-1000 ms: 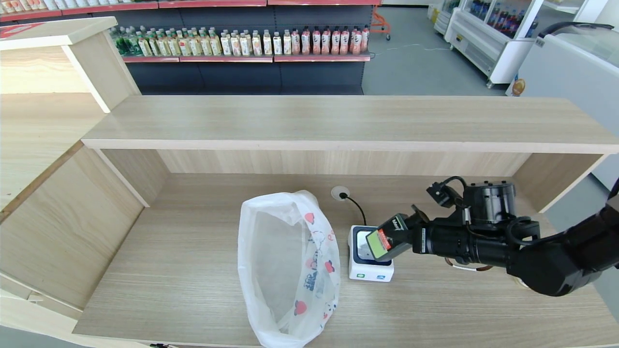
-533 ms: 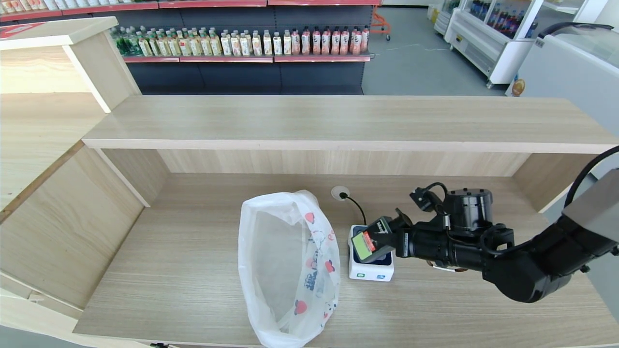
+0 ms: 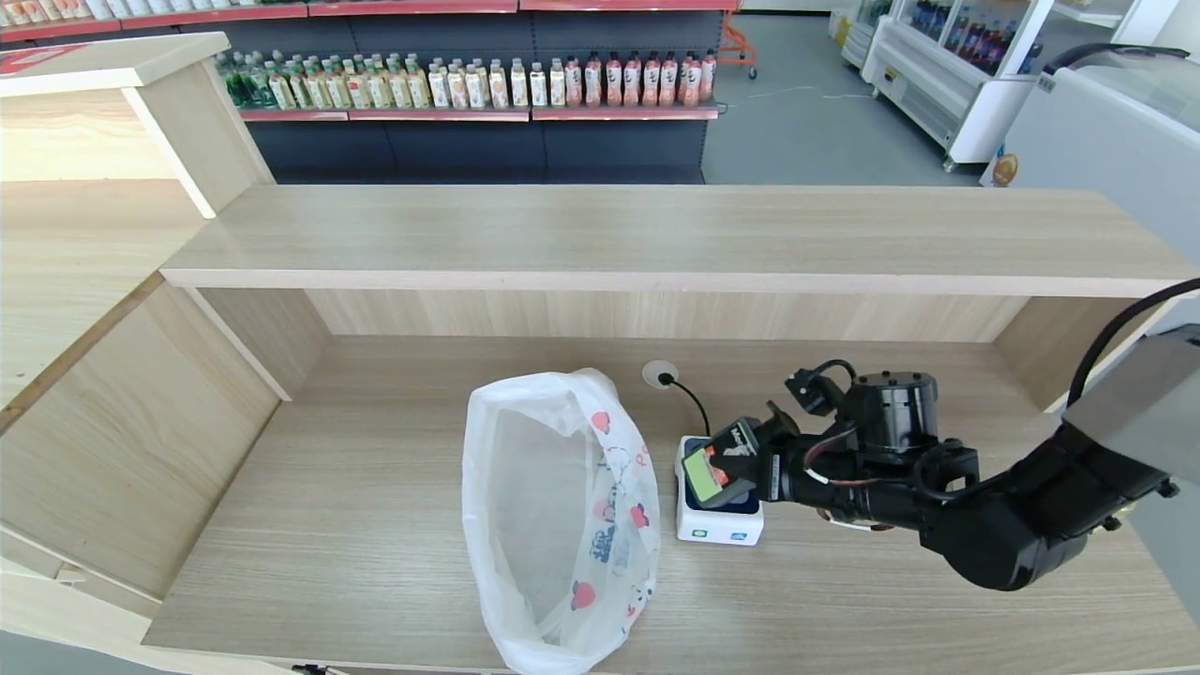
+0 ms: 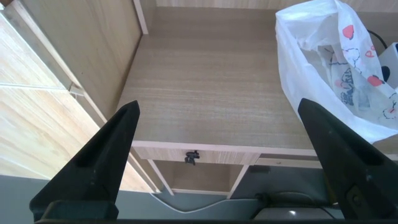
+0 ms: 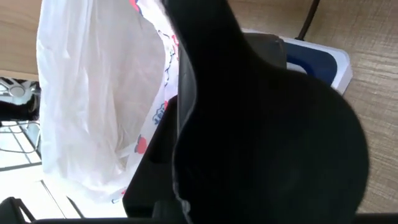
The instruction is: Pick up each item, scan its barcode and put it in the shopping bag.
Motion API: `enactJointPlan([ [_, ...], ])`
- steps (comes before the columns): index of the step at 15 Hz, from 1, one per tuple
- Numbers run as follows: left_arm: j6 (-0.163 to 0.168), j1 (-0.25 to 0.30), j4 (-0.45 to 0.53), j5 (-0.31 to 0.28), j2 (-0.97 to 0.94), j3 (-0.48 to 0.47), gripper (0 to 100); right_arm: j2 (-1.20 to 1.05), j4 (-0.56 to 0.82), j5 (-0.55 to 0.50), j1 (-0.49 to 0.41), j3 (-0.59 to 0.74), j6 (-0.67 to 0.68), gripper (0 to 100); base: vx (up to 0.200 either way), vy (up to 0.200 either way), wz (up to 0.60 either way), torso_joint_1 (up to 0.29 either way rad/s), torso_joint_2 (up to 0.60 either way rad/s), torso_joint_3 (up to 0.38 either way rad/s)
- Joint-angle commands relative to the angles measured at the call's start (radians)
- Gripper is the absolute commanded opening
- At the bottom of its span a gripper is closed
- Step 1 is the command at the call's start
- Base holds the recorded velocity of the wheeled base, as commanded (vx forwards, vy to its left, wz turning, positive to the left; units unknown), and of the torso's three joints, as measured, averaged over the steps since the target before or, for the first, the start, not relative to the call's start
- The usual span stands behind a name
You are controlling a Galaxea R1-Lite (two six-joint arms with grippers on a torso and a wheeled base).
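Keeping the left gripper (image 4: 219, 106) spread wide and holding nothing, back by the front edge of the light wooden counter (image 4: 205, 81), off to the left of the work. Leaving the white translucent plastic shopping bag with red heart prints (image 3: 558, 520) standing open mid-counter, just where it was a second ago, nothing clearly showing inside. Leaving the white box-shaped barcode scanner with a dark window on top (image 3: 717, 532) just beside the bag on its right, unmoved, its thin black cable (image 3: 696, 405) running back to a round port in the counter. Carrying the small dark packet with a green and red face (image 3: 705, 472) leftward: hanging over the scanner's right part a second ago, now sitting above the window and nearer the bag, green face turned up and toward the bag, and impossible to tell which face bears the barcode. Keeping the right gripper (image 3: 741, 457) clamped on the packet's far end throughout, wrist drawing left and a little lower across the frames, with far less travel in the last half second than in the one before. Reading this as settling into the scan pose, so probably scanning now and not yet bagging. Needing, most likely, a brief hold over the window, then a short carry left over the bag's mouth before letting go. Watching the bag's thin rim, lying close to that path.
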Motion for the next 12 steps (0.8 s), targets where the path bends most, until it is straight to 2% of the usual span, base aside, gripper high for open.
enactJointPlan([
  [1,0.000,0.000,0.000,0.000,0.000,0.000,100,-0.121,0.004,0.003,0.005,-0.030,0.064,0,0.000,0.000,0.00,0.000,0.00,0.000],
  [2,0.000,0.000,0.000,0.000,0.000,0.000,100,-0.197,0.025,0.001,0.008,-0.036,0.087,0,0.000,0.000,0.00,0.000,0.00,0.000],
  [4,0.000,0.000,0.000,0.000,0.000,0.000,100,-0.385,0.173,-0.004,-0.004,-0.038,0.045,0,0.000,0.000,0.00,0.000,0.00,0.000],
  [6,0.000,0.000,0.000,0.000,0.000,0.000,100,-0.481,0.297,-0.053,-0.062,-0.004,-0.160,0,0.000,0.000,0.00,0.000,0.00,0.000],
  [7,0.000,0.000,0.000,0.000,0.000,0.000,100,-0.484,0.298,-0.113,-0.079,0.034,-0.257,0,0.000,0.000,0.00,0.000,0.00,0.000],
  [9,-0.001,0.000,0.000,0.000,0.000,0.000,100,-0.480,0.237,-0.200,-0.110,0.110,-0.363,0,0.000,0.000,0.00,0.000,0.00,0.000],
  [12,-0.001,0.000,0.000,0.000,0.000,0.000,100,-0.480,0.214,-0.208,-0.101,0.133,-0.363,0,-0.200,0.200,0.00,0.007,0.01,0.001],
])
